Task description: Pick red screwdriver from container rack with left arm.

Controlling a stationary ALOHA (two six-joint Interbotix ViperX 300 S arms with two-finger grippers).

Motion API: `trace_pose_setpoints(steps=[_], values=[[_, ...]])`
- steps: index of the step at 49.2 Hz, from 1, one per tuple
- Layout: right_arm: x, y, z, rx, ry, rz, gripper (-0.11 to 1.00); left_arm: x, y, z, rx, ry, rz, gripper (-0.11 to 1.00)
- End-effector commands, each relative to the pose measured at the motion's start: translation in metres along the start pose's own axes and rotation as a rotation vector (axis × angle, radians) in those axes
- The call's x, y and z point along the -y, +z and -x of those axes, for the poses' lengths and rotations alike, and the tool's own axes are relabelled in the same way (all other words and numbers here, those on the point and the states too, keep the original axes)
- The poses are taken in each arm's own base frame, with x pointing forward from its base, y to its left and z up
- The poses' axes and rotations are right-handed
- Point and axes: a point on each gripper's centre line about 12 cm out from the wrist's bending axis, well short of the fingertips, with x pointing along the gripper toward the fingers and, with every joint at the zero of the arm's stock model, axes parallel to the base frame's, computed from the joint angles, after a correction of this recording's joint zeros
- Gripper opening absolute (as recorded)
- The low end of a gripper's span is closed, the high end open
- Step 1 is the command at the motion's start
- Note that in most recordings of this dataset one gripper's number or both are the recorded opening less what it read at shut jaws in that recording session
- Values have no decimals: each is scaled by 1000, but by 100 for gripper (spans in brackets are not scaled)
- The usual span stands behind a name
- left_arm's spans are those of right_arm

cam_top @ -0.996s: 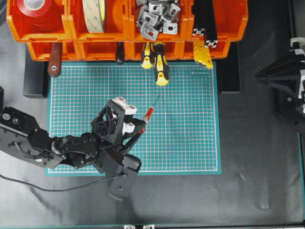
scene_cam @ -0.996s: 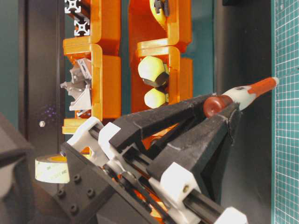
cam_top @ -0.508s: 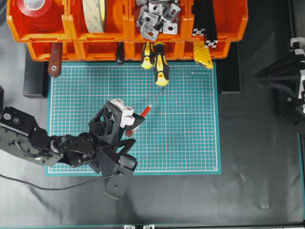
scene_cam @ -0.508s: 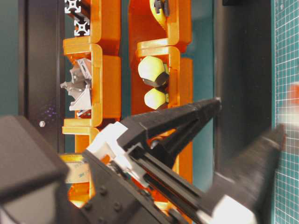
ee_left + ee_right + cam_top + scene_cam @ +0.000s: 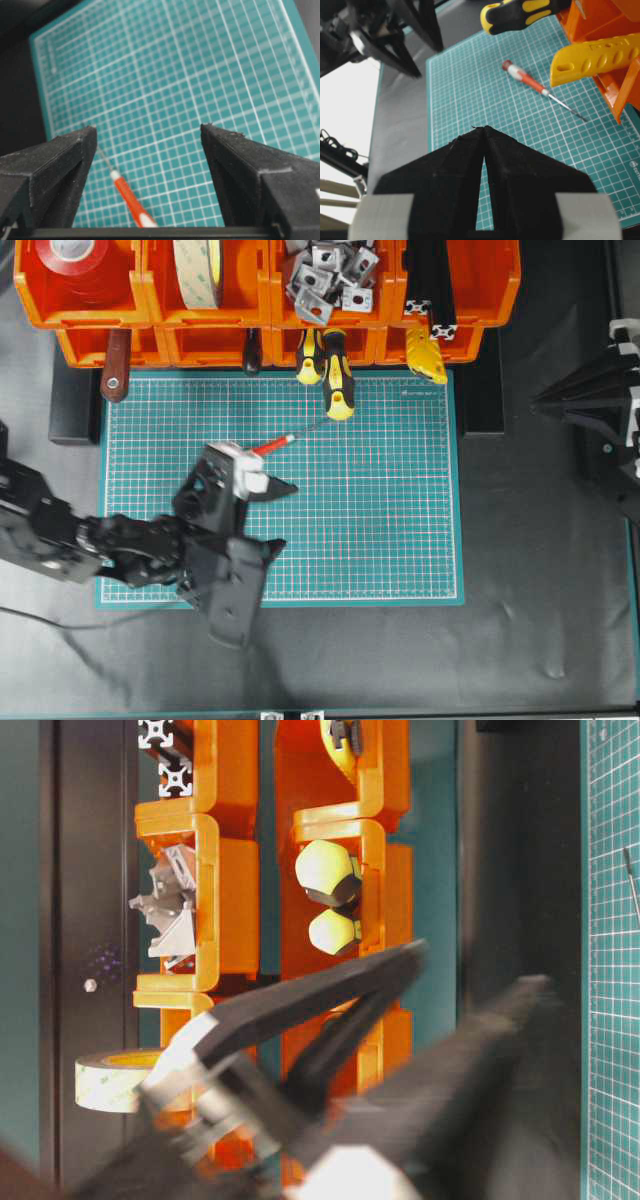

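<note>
The red screwdriver (image 5: pixel 272 446) lies flat on the green cutting mat (image 5: pixel 400 520), its thin shaft pointing toward the rack. It touches neither gripper. My left gripper (image 5: pixel 277 515) hovers just below and left of it, open, with nothing between its fingers. In the left wrist view the red screwdriver (image 5: pixel 127 197) lies low between the spread fingers (image 5: pixel 60 165), close to the left one, and the gripper (image 5: pixel 148 127) is open. From the right wrist view the red screwdriver (image 5: pixel 522 76) shows on the mat. My right gripper (image 5: pixel 482 128) is shut and empty, parked at the right edge (image 5: pixel 540 398).
Orange rack bins (image 5: pixel 200 340) line the mat's far edge, holding tape rolls (image 5: pixel 70 260), metal brackets (image 5: pixel 325 275) and black profiles. Two yellow-and-black screwdrivers (image 5: pixel 338 380) and a dark red-brown handle (image 5: pixel 115 365) stick out of the lower row. A yellow tool (image 5: pixel 425 352) hangs at the right.
The left gripper opened and let go of the red screwdriver, which now lies on the mat. The left arm barely moved.
</note>
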Motion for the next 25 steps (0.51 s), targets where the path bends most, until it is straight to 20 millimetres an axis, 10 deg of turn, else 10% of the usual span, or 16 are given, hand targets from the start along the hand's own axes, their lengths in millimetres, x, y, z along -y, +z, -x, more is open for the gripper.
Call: trace_pose_setpoints(steps=[1,25], values=[[-6,11,2,20,12,4,0,-19,13,31,71,21,99,81],[-6,12,2,29,14,17,0,-66,-22,150,347,-65,524,81]])
